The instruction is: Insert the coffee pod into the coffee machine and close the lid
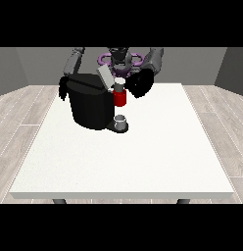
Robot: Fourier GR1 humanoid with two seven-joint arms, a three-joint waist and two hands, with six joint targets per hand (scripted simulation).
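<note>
Single view, front: camera stands across the white table point(143, 162) from the robot point(118, 59), raised and tilted down, facing the robot, which shows small at the table's far edge. Set well back: the whole tabletop with all four corners, two table legs at the near edge, wood floor and grey walls fall within frame. No second view shares the scene.

even, bright light; white table point(143, 162) unglared, no shadow beside the coffee machine point(89, 105).

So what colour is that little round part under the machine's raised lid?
Red, seen in the front view.
</note>
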